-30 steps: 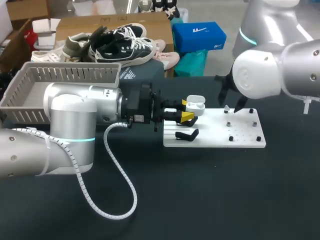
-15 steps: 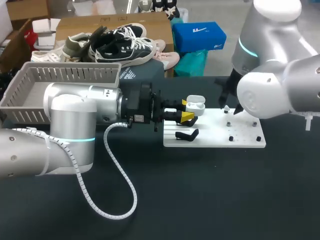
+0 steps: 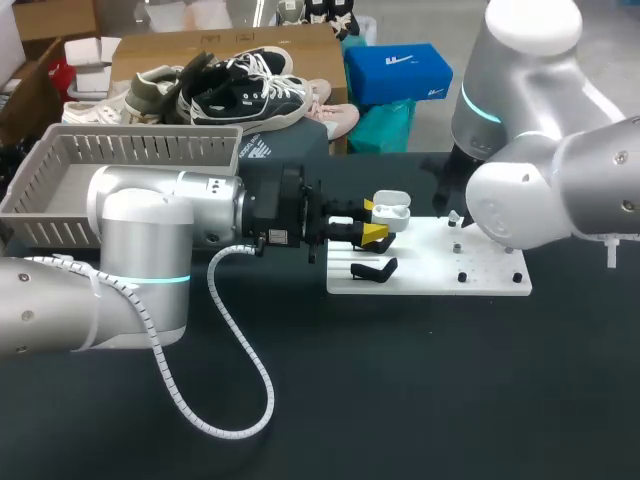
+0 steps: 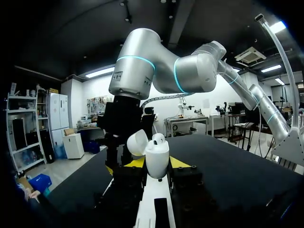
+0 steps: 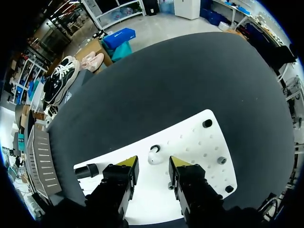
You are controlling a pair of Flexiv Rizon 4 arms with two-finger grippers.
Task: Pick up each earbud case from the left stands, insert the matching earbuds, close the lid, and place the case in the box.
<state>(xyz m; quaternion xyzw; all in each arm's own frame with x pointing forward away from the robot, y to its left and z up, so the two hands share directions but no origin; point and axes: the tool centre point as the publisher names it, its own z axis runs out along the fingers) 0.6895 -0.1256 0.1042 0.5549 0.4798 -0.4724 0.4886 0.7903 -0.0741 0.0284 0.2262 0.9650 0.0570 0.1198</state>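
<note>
White board (image 3: pixel 480 272): left gripper (image 3: pixel 373 220) at its left end, clamped on the open-lid earbud case (image 3: pixel 392 211). Right gripper (image 5: pixel 153 166) above the board's far edge, fingers apart, straddling a loose earbud (image 5: pixel 152 156). Earbud likely light, rigid and slick; pinch the bulb sides gently. Case hinge probably delicate.

basket (image 3: pixel 60 190) rear-left | case (image 3: pixel 392 211) over board (image 3: pixel 490 282) left end | earbud (image 5: pixel 154 156) on board, rightward
</note>
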